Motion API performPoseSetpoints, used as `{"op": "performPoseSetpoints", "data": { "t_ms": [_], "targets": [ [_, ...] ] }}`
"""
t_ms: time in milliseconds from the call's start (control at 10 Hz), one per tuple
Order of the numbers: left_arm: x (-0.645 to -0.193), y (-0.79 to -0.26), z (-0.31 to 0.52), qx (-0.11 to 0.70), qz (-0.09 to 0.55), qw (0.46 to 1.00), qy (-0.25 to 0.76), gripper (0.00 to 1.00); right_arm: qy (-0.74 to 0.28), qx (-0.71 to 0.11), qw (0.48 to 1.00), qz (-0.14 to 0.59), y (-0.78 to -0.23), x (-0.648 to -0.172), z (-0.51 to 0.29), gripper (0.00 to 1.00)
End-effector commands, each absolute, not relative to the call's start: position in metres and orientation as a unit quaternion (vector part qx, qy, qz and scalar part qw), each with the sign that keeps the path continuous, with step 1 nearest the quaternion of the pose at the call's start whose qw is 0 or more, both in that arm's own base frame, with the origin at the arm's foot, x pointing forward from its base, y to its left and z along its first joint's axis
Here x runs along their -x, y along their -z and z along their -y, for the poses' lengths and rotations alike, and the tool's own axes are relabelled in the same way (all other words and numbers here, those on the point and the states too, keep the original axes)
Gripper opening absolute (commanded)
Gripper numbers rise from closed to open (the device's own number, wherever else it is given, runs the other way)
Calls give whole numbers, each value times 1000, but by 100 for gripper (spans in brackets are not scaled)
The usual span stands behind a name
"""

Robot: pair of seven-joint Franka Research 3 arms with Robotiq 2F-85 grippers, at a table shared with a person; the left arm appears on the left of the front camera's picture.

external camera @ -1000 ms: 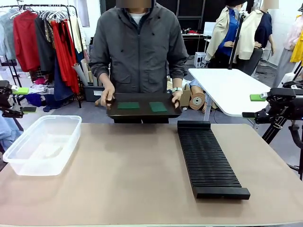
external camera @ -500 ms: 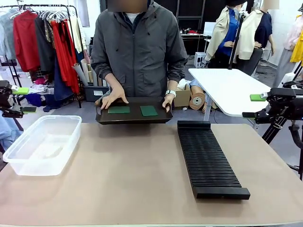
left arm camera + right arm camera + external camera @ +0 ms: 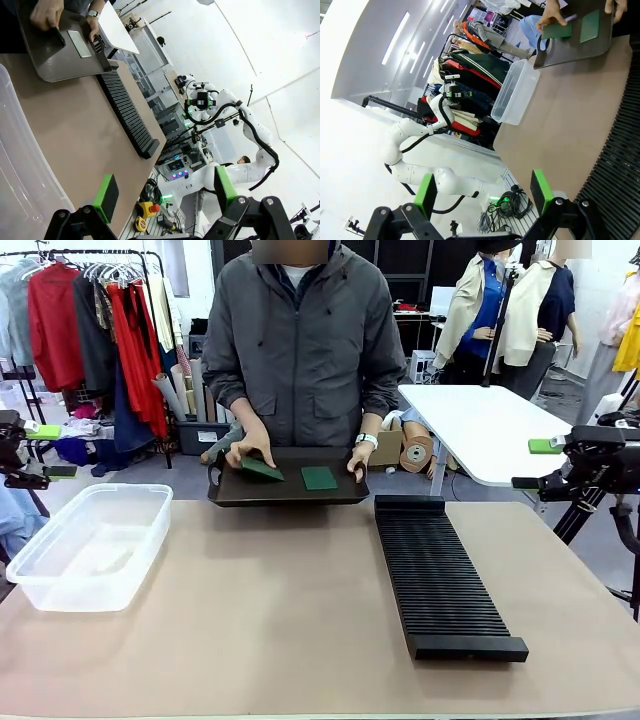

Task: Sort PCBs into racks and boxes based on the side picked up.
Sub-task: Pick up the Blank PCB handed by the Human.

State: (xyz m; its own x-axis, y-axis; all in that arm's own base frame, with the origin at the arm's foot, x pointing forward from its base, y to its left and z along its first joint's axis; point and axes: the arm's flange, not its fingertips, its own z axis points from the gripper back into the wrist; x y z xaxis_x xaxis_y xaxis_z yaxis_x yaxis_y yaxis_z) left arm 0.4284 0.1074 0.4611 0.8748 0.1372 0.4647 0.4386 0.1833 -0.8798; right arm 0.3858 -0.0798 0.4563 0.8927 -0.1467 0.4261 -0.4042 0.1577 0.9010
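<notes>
Just past the far end of the rack, slightly to its left, the person holds the tray with two PCBs, one tipped up under a hand. The tub sits well left of the rack. Both our sets of jaws hang wide apart, empty. We'd wait for that hand to clear, then pinch one board's edges, noting which face is up.

Two small square green circuit boards are on one flat black tray. One clear rectangular plastic tub stands left of the tray, one long black ribbed rack right of it.
</notes>
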Motion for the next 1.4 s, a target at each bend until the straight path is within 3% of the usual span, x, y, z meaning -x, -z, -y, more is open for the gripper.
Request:
{"op": "performPoseSetpoints", "data": {
  "t_ms": [0,1300],
  "targets": [
    [-428,-464,-109,630,226,736,102,100,-87,-647,728,209,-458,-385,81,100],
    [-428,-464,-109,630,226,736,102,100,-88,-645,729,213,-456,-386,80,100]
  ]
}}
